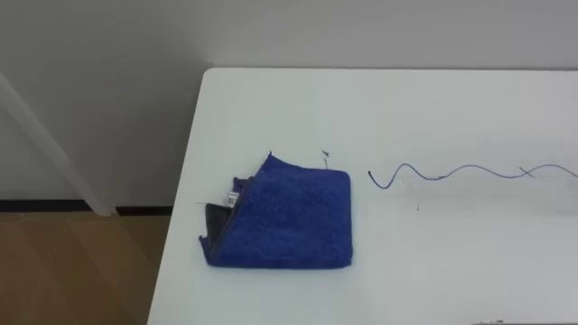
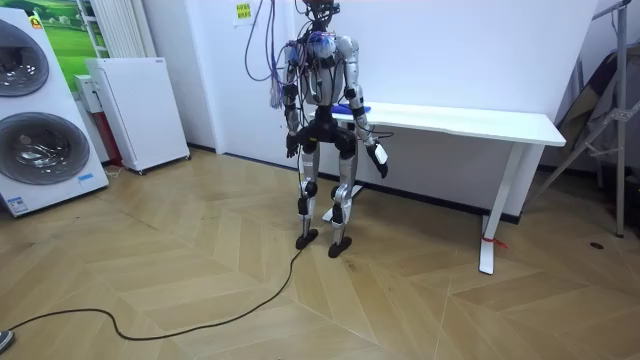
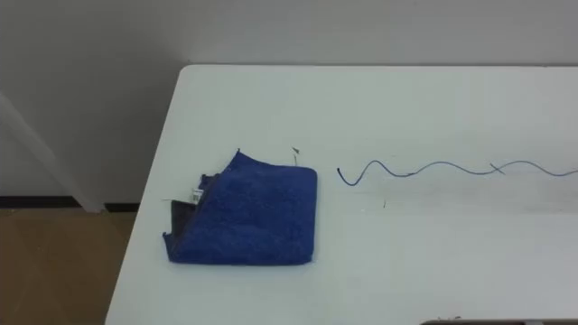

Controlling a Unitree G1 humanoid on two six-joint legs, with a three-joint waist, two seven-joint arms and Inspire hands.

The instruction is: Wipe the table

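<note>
Left hand [image 2: 291,146] hangs off the table [image 1: 452,271]'s left end, fingers can't tell. Folded blue microfibre cloth [image 1: 284,219] lies flat near that end: light, soft, limp. Best grip, I'd say: pinch 1 folded edge. Pen squiggle [image 1: 470,168] mid-table. Right hand [image 2: 381,160] hangs below the table's front edge, can't tell either.

Lighting pretty even all round, soft indoor light from above, no harsh spots. White table [image 1: 433,117] bright, only mild sheen, no real glare. Blue cloth [image 1: 289,221] throws just thin soft shadow along near edge. Wall [image 1: 90,54] behind reads greyer, dimmer. Room view: shade under tabletop just beyond right hand [image 2: 380,160]. Wood floor [image 2: 200,290] below it has dull sheen. Small glints on washer door [image 2: 38,150], well off past left hand [image 2: 291,146].
</note>
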